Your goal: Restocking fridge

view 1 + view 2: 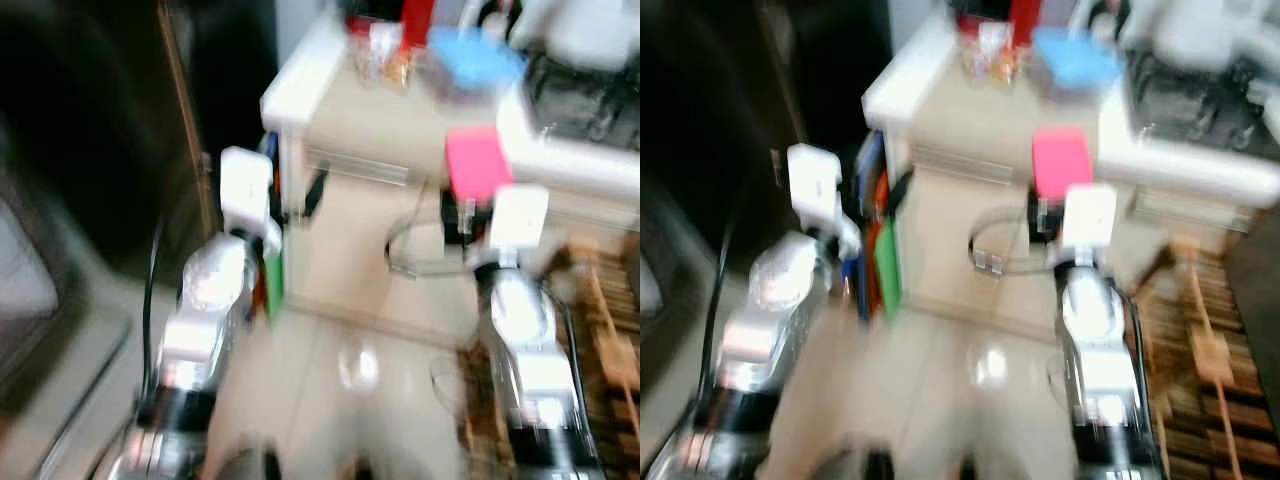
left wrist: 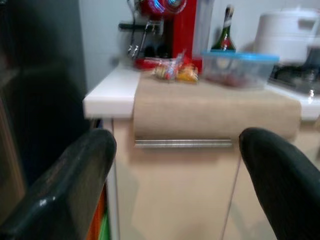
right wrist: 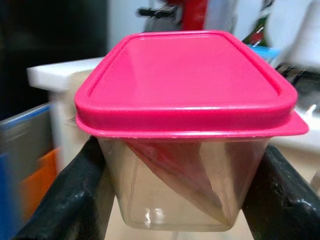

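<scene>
Your right hand (image 3: 175, 195) is clamped on a clear plastic container with a pink lid (image 3: 187, 80), one black finger (image 3: 75, 200) pressed to each side wall. Something reddish lies slanted inside it; no label or writing can be read on it. In the head views the container sits at about 1 o'clock, held out in front of the beige cabinet (image 1: 360, 230).

Your left hand (image 2: 175, 175) holds nothing, its two fingers spread wide apart and pointed at the same cabinet, below its metal handle bar (image 2: 182, 143).

On the desk (image 2: 107, 95) above the cabinet, at 12 o'clock, stand a red coffee machine (image 2: 175, 25), a dark bottle (image 2: 226, 30) whose label is too blurred to read, a small bag of wrapped snacks (image 2: 172, 72) and a clear tub with a blue lid (image 2: 239, 67). A white pot (image 2: 287, 30) sits further along toward 2 o'clock.

Coloured boards (image 1: 878, 240), blue, orange and green, stand in the gap beside the cabinet at 11 o'clock. A large dark surface (image 1: 90, 130) fills 9 to 11 o'clock. The floor (image 1: 340, 370) is pale glossy tile, and the head views are blurred.
</scene>
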Tool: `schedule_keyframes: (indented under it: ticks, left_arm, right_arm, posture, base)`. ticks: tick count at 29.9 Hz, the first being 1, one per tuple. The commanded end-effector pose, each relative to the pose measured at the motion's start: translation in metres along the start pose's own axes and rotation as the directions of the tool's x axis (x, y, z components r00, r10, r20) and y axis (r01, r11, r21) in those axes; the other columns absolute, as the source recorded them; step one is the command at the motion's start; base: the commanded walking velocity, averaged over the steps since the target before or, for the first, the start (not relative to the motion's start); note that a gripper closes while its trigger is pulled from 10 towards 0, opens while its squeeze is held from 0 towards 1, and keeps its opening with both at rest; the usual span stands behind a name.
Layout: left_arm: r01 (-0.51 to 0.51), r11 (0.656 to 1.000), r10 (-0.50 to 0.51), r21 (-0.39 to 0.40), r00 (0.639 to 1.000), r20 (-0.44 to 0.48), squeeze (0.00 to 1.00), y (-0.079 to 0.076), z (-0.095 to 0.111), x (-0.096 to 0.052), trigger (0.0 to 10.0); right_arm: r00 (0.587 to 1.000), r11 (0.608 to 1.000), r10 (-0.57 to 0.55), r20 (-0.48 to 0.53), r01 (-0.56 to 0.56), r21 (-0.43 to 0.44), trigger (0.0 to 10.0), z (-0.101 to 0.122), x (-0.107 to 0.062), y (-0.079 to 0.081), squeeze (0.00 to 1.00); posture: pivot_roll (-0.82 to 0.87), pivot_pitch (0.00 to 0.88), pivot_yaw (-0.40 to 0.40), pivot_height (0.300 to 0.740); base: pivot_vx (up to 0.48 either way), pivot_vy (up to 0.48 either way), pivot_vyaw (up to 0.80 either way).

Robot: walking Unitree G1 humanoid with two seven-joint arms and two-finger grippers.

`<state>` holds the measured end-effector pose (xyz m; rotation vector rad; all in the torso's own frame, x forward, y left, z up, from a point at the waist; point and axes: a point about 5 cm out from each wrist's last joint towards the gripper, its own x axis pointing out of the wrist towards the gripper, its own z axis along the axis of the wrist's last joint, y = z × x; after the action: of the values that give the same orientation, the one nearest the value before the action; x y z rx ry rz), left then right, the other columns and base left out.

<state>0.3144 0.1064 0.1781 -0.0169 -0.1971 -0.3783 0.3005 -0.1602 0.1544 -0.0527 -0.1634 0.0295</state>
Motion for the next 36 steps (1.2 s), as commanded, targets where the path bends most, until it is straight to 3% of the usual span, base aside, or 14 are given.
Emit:
schedule_keyframes:
  ticks: [1,6,15,23,32,36]
  left_arm:
    - [0.014,1.000,-0.014,0.001,1.000,0.017,0.00,-0.002,0.005,0.003,10.0]
    - [0.007,1.000,-0.007,-0.009,1.000,0.013,0.00,-0.002,0.004,0.003,10.0]
    - [0.007,1.000,-0.007,-0.016,1.000,0.012,0.00,0.000,0.003,0.002,10.0]
    - [0.012,1.000,-0.012,-0.025,1.000,0.023,0.00,-0.001,0.004,-0.003,10.0]
    - [0.061,0.996,-0.058,-0.059,0.997,0.041,0.00,-0.005,0.005,-0.007,10.0]
    - [0.113,0.992,-0.110,-0.048,0.992,0.059,0.00,-0.012,0.007,-0.008,10.0]
  right_arm:
    - [1.000,1.000,-0.019,0.021,0.019,-0.013,0.0,0.004,0.000,-0.006,0.00]
    - [0.999,0.998,-0.032,0.010,0.032,-0.046,0.0,0.001,-0.002,-0.008,0.00]
    - [0.999,0.999,-0.041,-0.013,0.040,-0.035,0.0,-0.005,-0.005,-0.009,0.00]
    - [0.999,0.998,-0.042,-0.017,0.042,-0.049,0.0,-0.006,-0.004,-0.010,0.00]
    - [0.999,0.997,-0.040,-0.013,0.039,-0.059,0.0,-0.007,-0.002,-0.012,0.00]
    - [0.999,0.998,-0.038,-0.012,0.037,-0.059,0.0,-0.007,-0.001,-0.012,0.00]
  posture:
    - [-0.09,0.088,-0.001,0.740]
    - [-0.09,0.087,0.000,0.740]
    - [-0.09,0.088,0.007,0.740]
    - [-0.09,0.077,0.012,0.740]
    - [-0.10,0.048,0.016,0.740]
    - [-0.10,0.036,0.017,0.740]
  base:
    - [-0.334,0.000,0.00]
    - [-0.330,0.000,0.00]
    - [0.000,0.000,-0.57]
    - [0.000,-0.151,0.00]
    - [0.000,-0.034,0.00]
    - [0.000,-0.480,0.00]
